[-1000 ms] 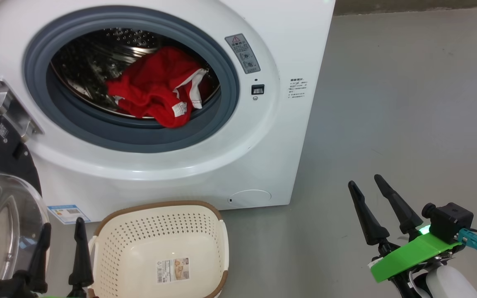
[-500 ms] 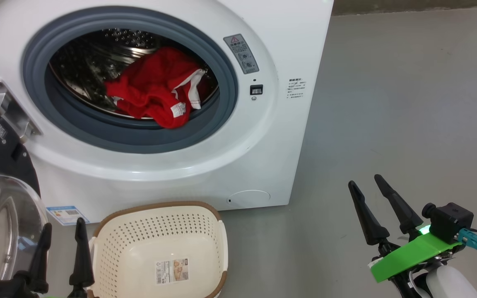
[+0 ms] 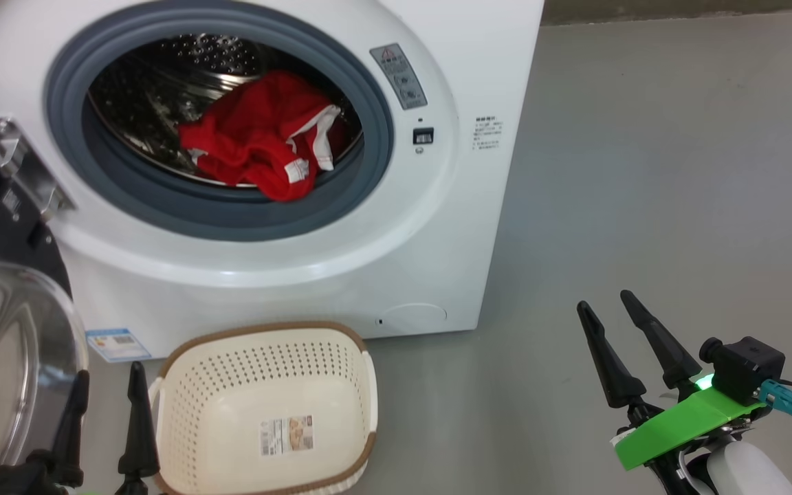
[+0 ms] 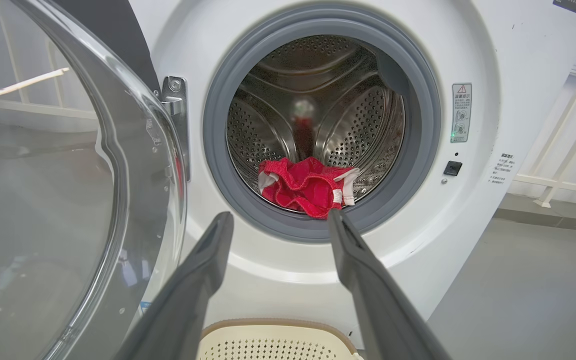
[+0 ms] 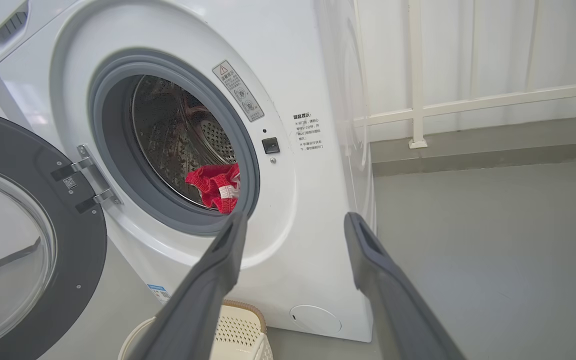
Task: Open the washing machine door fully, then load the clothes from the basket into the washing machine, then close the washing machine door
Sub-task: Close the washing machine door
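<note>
The washing machine (image 3: 437, 227) is standing as a smooth white box on a matte grey floor (image 3: 643, 172), its round mouth ringed by a thick grey rubber gasket (image 3: 231, 220). Behind the gasket the steel drum (image 3: 162, 89) is gleaming, its curved wall dotted with small holes. The clothes (image 3: 258, 144) are lying inside at the drum's front lip. They form a crumpled bundle of bright red fabric with white stripes, and one fold is drooping onto the gasket.

The washing machine door (image 3: 4, 227) is hanging open to the left on a bright metal hinge (image 3: 25, 172), showing its dark inner face and a bulging bowl of clear glass. Low on the machine's front a blue label sticker (image 3: 113, 344) and a round cap (image 3: 413, 316) are showing.

The basket (image 3: 265, 333) is sitting on the floor just in front of the machine. It is a rounded cream plastic rectangle with perforated sides, a brown woven-look rim and a paper label on its bare bottom.

The left gripper (image 3: 109, 371) is hovering between the glass bowl and the basket's left edge, its two tapered dark fingers spread wide and holding nothing. The right gripper (image 3: 603, 300) is hanging over bare floor well to the right of the machine — fingers likewise spread wide and gripping nothing — with a bright green bracket (image 3: 685, 423) behind them.
</note>
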Controlling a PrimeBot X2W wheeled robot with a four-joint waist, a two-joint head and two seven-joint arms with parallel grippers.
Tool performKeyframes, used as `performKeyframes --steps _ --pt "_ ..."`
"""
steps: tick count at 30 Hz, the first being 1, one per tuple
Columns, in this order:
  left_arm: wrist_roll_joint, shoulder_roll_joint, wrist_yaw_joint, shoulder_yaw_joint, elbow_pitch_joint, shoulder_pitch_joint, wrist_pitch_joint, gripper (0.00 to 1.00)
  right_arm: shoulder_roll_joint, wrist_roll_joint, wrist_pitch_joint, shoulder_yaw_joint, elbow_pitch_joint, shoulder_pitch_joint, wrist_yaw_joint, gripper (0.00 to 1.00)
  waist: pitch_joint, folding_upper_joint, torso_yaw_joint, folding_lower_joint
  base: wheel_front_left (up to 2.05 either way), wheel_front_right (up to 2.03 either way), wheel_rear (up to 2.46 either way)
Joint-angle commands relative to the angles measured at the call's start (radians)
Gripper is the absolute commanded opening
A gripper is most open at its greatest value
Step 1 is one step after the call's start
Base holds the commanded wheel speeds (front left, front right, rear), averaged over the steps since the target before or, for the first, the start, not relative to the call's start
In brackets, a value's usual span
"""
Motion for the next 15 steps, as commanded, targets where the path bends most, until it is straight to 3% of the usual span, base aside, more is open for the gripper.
performKeyframes --steps 1,9,15 --pt "0.008 0.010 -0.011 0.038 -0.026 -0.018 -0.006 1.00 -0.013 -0.002 -0.005 0.019 -0.024 -0.003 0.002 1.00 -0.002 -0.0001 0.000 0.0000 -1.83 1.79 0.04" --pt "0.015 0.007 -0.013 0.041 -0.027 -0.014 -0.006 1.00 -0.016 0.001 -0.005 0.022 -0.022 -0.003 0.002 1.00 -0.006 -0.0001 0.002 0.0000 -1.85 1.84 0.01" --pt "0.020 0.005 -0.015 0.042 -0.025 -0.019 -0.006 1.00 -0.016 0.001 -0.005 0.021 -0.022 -0.007 0.002 1.00 0.002 -0.0001 0.005 0.0000 -1.04 1.04 0.00"
